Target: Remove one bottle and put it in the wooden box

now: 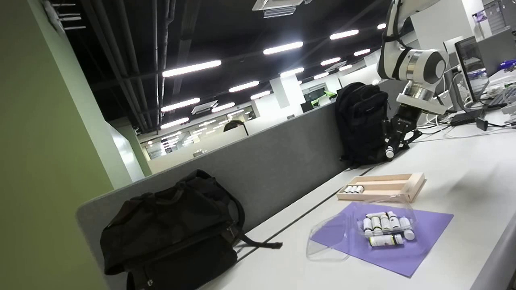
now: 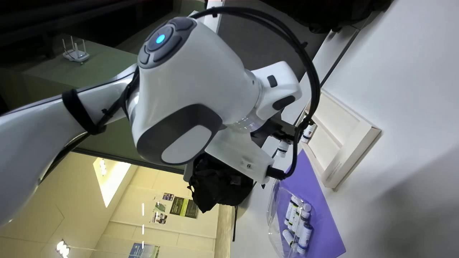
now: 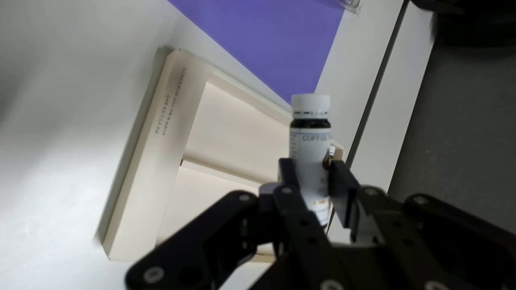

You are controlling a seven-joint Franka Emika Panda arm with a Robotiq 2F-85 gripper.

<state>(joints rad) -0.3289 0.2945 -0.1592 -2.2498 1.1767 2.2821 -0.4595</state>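
Pale wood is the finish line here: the wooden box sits on the white worktop, and the bottle isn't in it yet. It's up in the air, gripped by the tool, with the jaws pressed in on both sides of the label and the cap end poking out past them. So I'd call it a bit past halfway: the "remove one" part looks done, the "put it in" part isn't. In both exterior views the bottle hangs apart from the box, even though the wrist view makes them overlap.

In an exterior view three other bottles look to be lying side by side at one end of the box, I think in the lane nearest the purple mat. More bottles are in or just beside the clear plastic pack on that mat; can't tell for sure which ones are out of it.

What's left, my guess: bring the bottle over the box, tip it flat beside those three, lower it, let go, back off.
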